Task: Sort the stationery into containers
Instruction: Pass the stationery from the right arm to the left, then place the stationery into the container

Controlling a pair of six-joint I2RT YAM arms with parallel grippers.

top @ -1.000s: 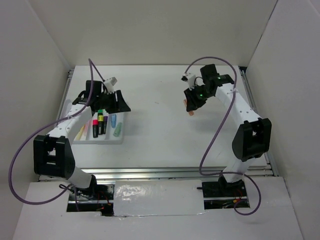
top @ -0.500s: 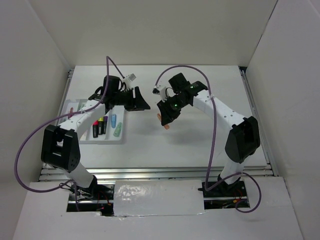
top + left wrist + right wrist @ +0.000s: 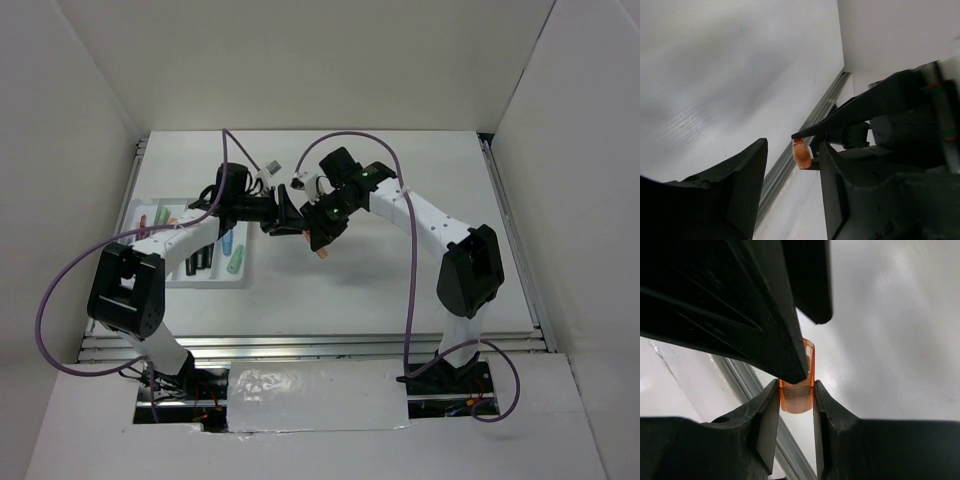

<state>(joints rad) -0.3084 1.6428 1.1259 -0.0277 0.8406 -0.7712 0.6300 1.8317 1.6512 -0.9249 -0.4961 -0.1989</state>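
My right gripper point(image 3: 318, 238) is shut on a short orange highlighter point(image 3: 322, 252) and holds it above the table's middle. In the right wrist view the highlighter point(image 3: 796, 394) sits clamped between my fingertips point(image 3: 796, 386). My left gripper point(image 3: 283, 219) is open and empty, right next to the right gripper. In the left wrist view its jaws point(image 3: 791, 167) stand wide apart, with the orange highlighter point(image 3: 801, 154) just beyond them, near the right finger. The white divided tray point(image 3: 196, 284) lies at the left and holds several pens, among them a mint one point(image 3: 238, 259) and a black one point(image 3: 207, 258).
The left gripper's black fingers point(image 3: 765, 305) fill the top of the right wrist view, one tip touching or just over the highlighter. White walls enclose the table on three sides. A metal rail point(image 3: 320, 345) runs along the near edge.
The left gripper swung right, away from the tray, to the middle. The right gripper moved left with the orange highlighter. The two grippers now meet.
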